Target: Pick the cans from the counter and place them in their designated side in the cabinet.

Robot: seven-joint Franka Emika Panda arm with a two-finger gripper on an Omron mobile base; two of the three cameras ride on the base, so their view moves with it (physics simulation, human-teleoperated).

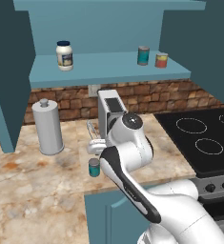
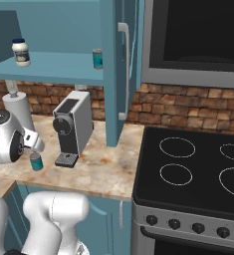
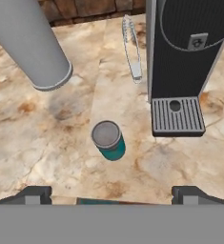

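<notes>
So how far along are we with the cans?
One small teal-blue cylindrical can already stands on the wall cabinet's light-blue shelf, beside a red-orange can. The open gripper hovers above the second teal can on the marbled counter, nothing gripped. Grasping and shelving it remain.

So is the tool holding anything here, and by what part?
Nothing is held. The tool is open above the counter, and the teal can stands free ahead of its tips.
</notes>
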